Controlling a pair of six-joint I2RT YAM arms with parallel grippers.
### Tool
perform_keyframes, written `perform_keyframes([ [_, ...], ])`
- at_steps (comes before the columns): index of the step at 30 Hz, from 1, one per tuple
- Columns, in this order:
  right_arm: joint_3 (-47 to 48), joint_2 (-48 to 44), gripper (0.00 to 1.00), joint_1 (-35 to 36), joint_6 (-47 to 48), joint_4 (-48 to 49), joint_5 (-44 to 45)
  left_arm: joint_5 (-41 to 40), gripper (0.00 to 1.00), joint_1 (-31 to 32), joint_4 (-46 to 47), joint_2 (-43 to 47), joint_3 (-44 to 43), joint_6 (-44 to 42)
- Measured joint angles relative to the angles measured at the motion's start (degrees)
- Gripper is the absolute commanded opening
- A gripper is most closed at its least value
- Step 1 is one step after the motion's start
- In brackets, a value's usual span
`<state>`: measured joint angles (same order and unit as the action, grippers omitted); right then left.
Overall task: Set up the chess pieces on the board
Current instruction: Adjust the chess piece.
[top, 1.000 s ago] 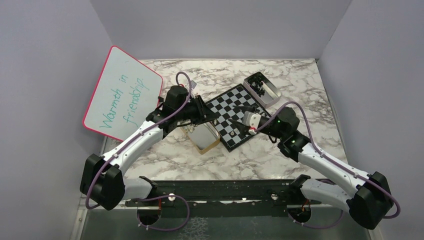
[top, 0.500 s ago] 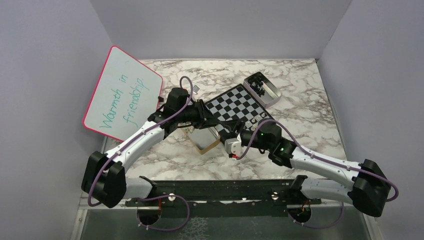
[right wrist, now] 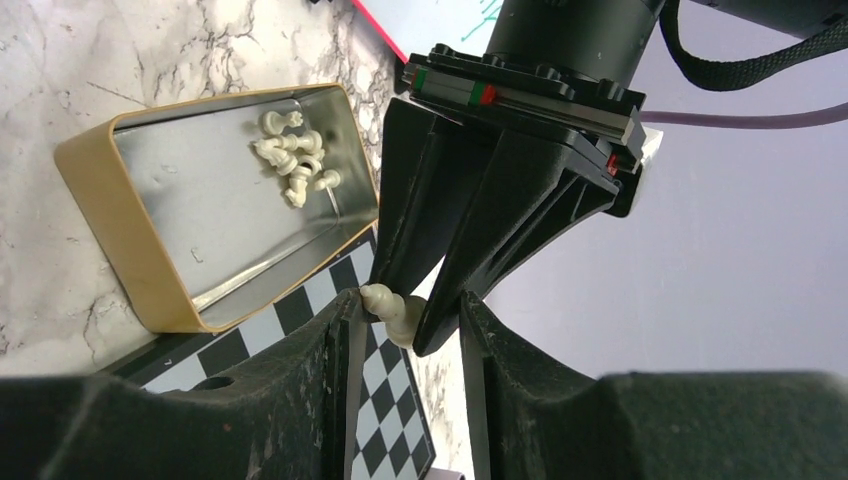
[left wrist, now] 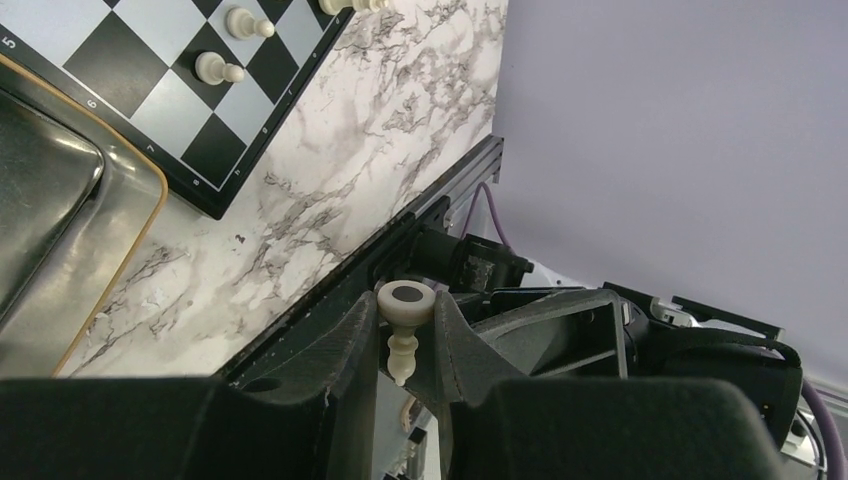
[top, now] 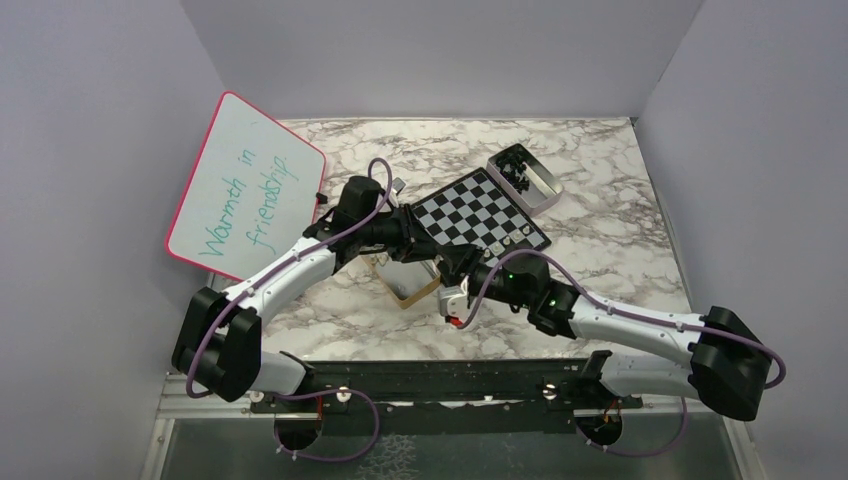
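My left gripper point(top: 432, 262) is shut on a pale chess piece point(left wrist: 405, 318), gripped by its round base, over the near left corner of the chequered board point(top: 478, 208). In the left wrist view the gripper point(left wrist: 405, 300) has the piece's tip pointing away from the wrist. My right gripper point(top: 455, 277) is open and faces the left one. In the right wrist view its fingers point(right wrist: 405, 312) stand either side of the held piece point(right wrist: 392, 312), the left finger close to or touching the tip. A few pale pieces point(left wrist: 218, 68) stand on the board's near edge.
A gold-sided tin point(right wrist: 110, 230) point(top: 405, 282) beside the board holds several pale pieces point(right wrist: 293, 160); it shows below the left gripper. A second tin point(top: 525, 178) with black pieces sits at the board's far right corner. A pink-framed whiteboard point(top: 245, 185) leans at the left.
My right arm has swung from over the board down and left to the board's near corner, meeting the left gripper. My left gripper has moved slightly toward the near side with the piece.
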<state>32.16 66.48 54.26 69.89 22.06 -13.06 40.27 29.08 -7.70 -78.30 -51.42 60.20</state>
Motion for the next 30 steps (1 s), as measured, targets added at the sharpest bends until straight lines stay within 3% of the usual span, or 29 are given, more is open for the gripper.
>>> perform_keyframes([
  [20, -0.6, 1.9, 0.46, 1.5, 2.8, 2.2, 1.3, 0.5, 0.23, -0.5, 0.4, 0.0, 1.4, 2.6],
  [30, -0.6, 1.9, 0.32, 2.4, 4.1, 1.4, 2.6, 0.7, 0.23, -0.5, 1.3, 0.0, 2.6, 4.0],
])
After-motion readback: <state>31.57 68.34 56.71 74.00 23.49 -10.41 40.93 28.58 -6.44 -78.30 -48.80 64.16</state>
